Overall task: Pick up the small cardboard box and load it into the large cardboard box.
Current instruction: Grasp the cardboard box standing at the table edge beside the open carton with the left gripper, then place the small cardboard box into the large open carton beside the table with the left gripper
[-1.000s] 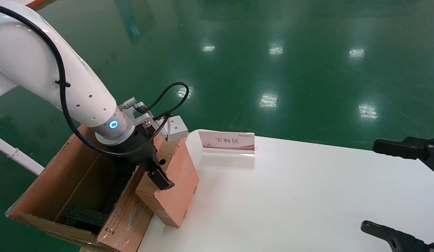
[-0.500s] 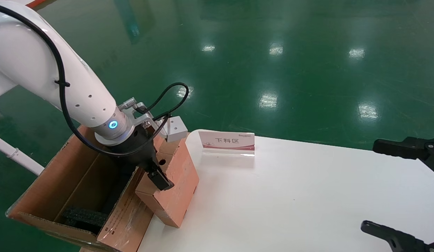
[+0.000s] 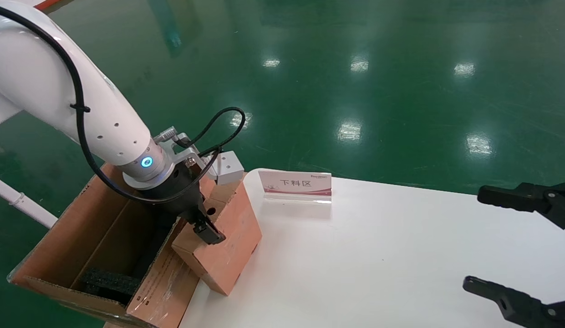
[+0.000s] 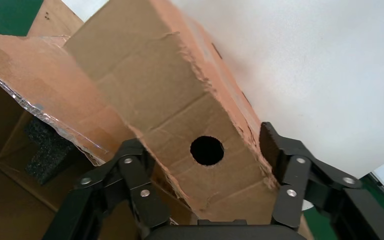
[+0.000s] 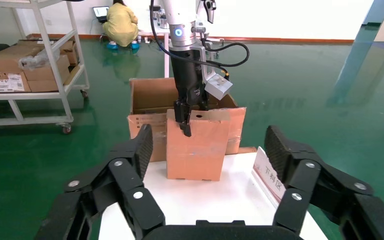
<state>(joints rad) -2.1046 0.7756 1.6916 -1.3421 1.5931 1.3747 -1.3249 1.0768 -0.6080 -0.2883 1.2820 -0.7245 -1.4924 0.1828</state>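
Note:
The small cardboard box [image 3: 227, 241] with a round hole in its top stands at the white table's left edge, touching the large box's taped flap [image 3: 164, 282]. My left gripper [image 3: 201, 228] is closing on its top, one finger on each side, as the left wrist view [image 4: 202, 150] shows on the box [image 4: 170, 95]. The large cardboard box [image 3: 104, 228] stands open just left of the table, with black foam [image 3: 111, 280] inside. My right gripper [image 3: 485, 241] is open and empty at the table's right side. The right wrist view shows the small box [image 5: 197, 150] ahead of it.
A sign stand [image 3: 295, 184] with red print sits at the table's [image 3: 378, 255] far edge, right of the small box. Green floor surrounds the table. In the right wrist view, a rack with cartons [image 5: 20, 65] and a crouching person [image 5: 116, 22] are far behind.
The small box has turned a little, with my left gripper closing on it. My right gripper has started to close.

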